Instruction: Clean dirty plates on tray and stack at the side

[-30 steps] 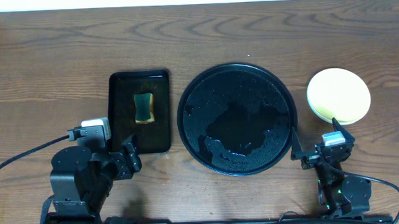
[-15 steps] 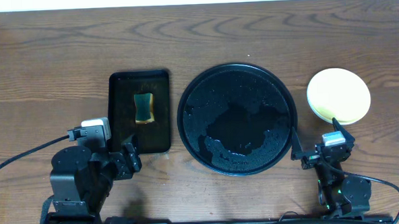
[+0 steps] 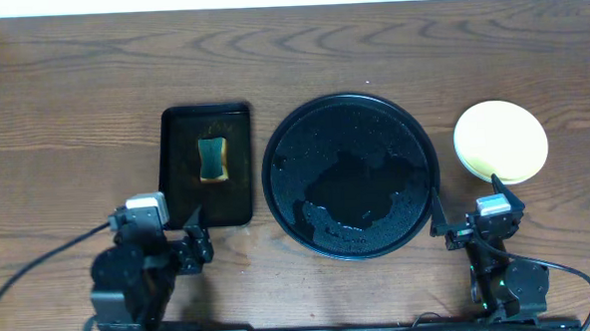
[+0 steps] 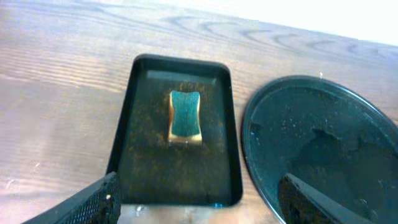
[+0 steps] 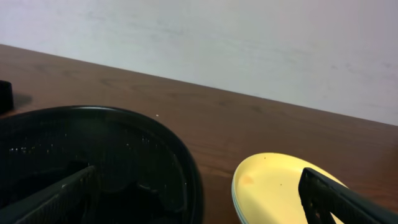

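Since the tray (image 3: 348, 133) carries only a wet sheen and no plate, I'd call this the wrap-up, and that takes restraint. Over on the tray's left, the left gripper (image 4: 198, 186) hangs near the table's front edge, spread wide with nothing between its fingers. Just beyond it sits the small rectangular tray (image 3: 181, 190), with the sponge (image 3: 212, 157) lying in it. Off the tray's front-right rim, the right gripper (image 5: 198, 174) is parted too, and empty. The plates (image 3: 500, 142) are stacked just right of the tray, apart from it, yellow one on top. I can't count what's beneath. Best practice here, I reckon: back both arms low and slow, swinging away from that stack, and don't clip the tray's rim.
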